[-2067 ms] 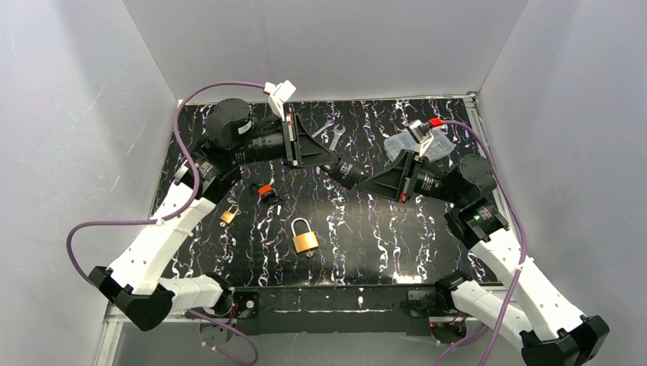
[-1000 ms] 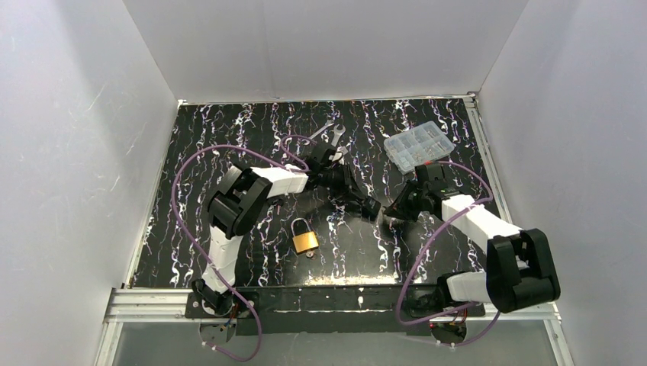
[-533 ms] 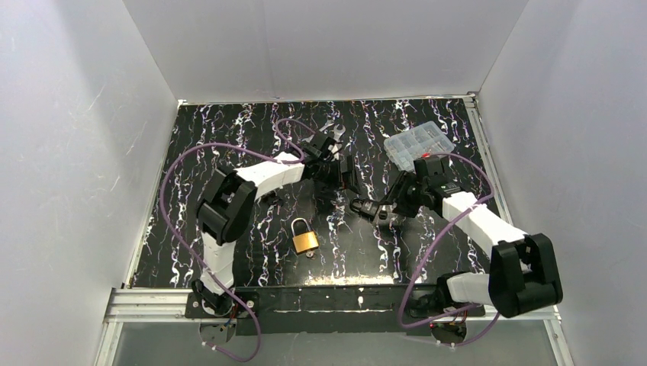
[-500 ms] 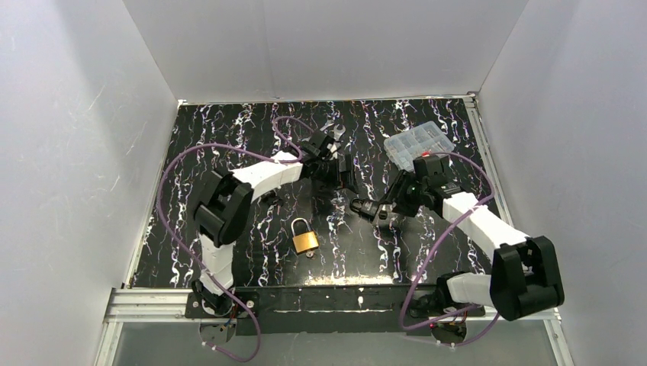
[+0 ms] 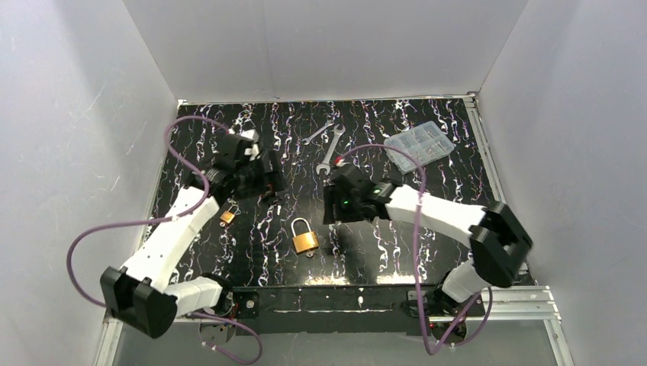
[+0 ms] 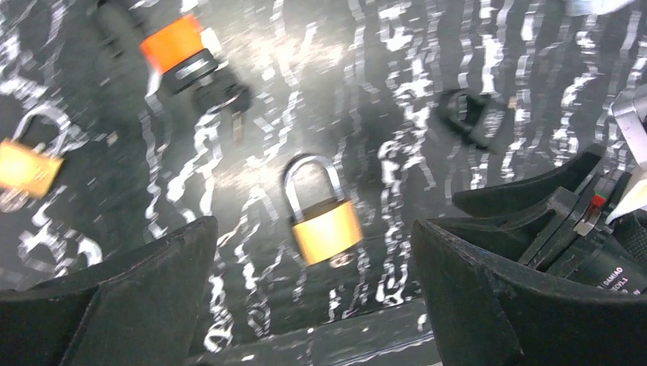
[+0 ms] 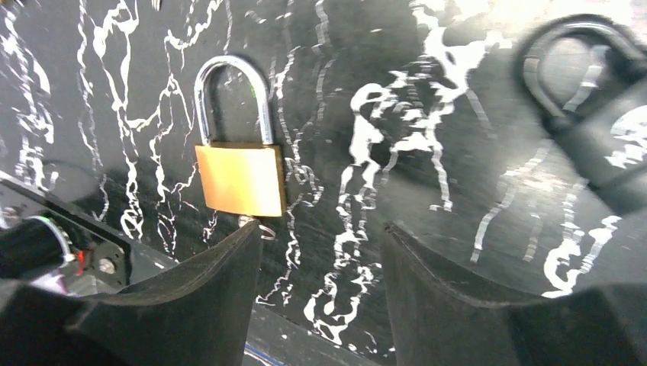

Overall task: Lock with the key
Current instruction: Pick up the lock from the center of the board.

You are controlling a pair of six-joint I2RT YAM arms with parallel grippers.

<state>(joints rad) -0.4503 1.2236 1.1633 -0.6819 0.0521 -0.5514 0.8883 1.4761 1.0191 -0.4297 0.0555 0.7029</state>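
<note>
A brass padlock (image 5: 305, 237) (image 6: 326, 226) (image 7: 241, 177) lies flat near the table's front middle, shackle pointing away, with a small metal ring at its bottom. The key with an orange head (image 6: 174, 44) lies beyond it to the left. My left gripper (image 5: 268, 183) (image 6: 313, 223) hovers over that key area, open and empty. Also open and empty, my right gripper (image 5: 328, 207) (image 7: 320, 229) hangs just right of the padlock. Neither gripper touches the lock.
A smaller brass padlock (image 5: 227, 216) (image 6: 27, 164) lies at the left. A dark shackle-shaped piece (image 6: 465, 114) (image 7: 587, 114) lies right of the big lock. Two wrenches (image 5: 328, 141) and a clear parts box (image 5: 416, 145) sit at the back. White walls enclose the table.
Both grippers have opened. The left arm has swung back to the left, and the right arm has reached leftward to the table's middle beside the padlock.
</note>
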